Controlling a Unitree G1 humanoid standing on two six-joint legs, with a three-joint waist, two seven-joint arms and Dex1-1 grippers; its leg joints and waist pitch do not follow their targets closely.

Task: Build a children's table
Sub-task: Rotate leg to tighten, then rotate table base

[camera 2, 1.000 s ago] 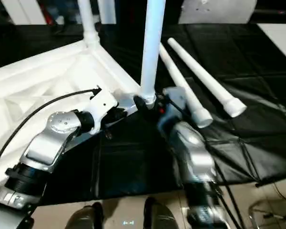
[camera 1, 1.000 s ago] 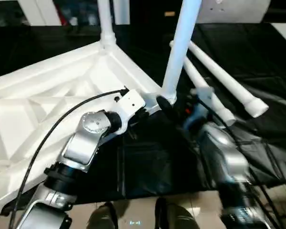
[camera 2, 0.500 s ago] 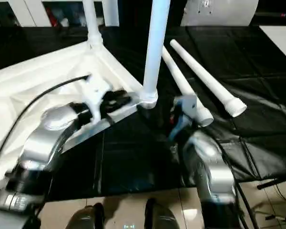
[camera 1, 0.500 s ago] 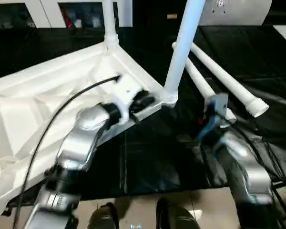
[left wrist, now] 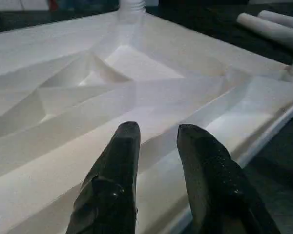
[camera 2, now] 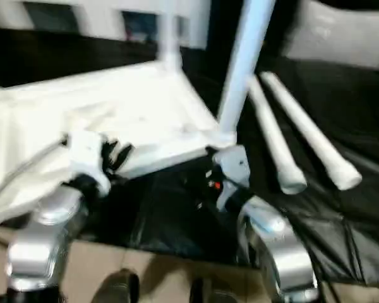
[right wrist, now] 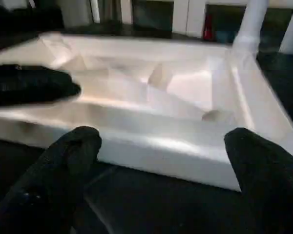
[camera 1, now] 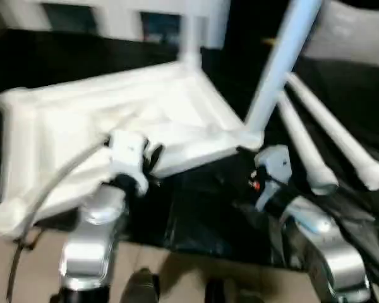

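Note:
The children's table top lies upside down on the black worktable, its ribbed underside facing up. One white leg stands in the near right corner socket and another leg stands in the far corner. Two loose legs lie side by side to the right. My left gripper hovers over the top's near rim, open by a small gap, with nothing between its fingers. My right gripper is wide open just short of the near edge, below the corner with the standing leg, holding nothing.
The black-covered worktable ends close in front of me, with pale floor below it. White cabinets stand behind the table. The left gripper appears as a dark shape in the right wrist view.
The camera has swung, shifting the whole picture. My left gripper has opened and moved left along the rim, away from the corner socket. My right gripper has drawn back from the leg's base.

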